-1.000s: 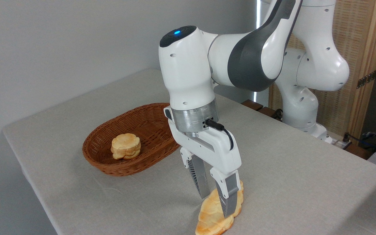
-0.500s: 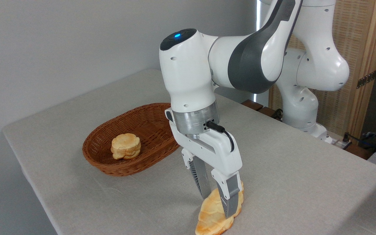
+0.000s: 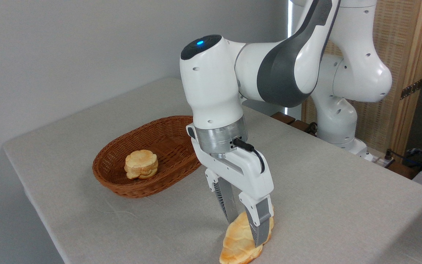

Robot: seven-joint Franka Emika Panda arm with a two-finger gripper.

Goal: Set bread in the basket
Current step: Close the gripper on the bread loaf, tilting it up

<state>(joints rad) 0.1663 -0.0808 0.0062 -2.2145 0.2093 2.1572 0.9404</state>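
Observation:
The bread (image 3: 234, 244), a long flat golden loaf with toasted edges, lies on the table near the bottom edge of the picture. My gripper (image 3: 246, 233) is down over its middle and open. One finger stands at the loaf's far side and the other at its near side, hiding part of it. The basket (image 3: 123, 190), oval brown wicker, sits on the table to the left of the gripper, a short way from the loaf.
A small round stacked bun (image 3: 141, 164) lies inside the basket. The grey cloth-covered table (image 3: 343, 190) runs on in front of the loaf and ends at the left. The arm's base (image 3: 337, 121) stands at the back right before a wooden screen.
The gripper has come down slightly, so its fingers reach lower around the loaf. The loaf, basket and bun lie where they were.

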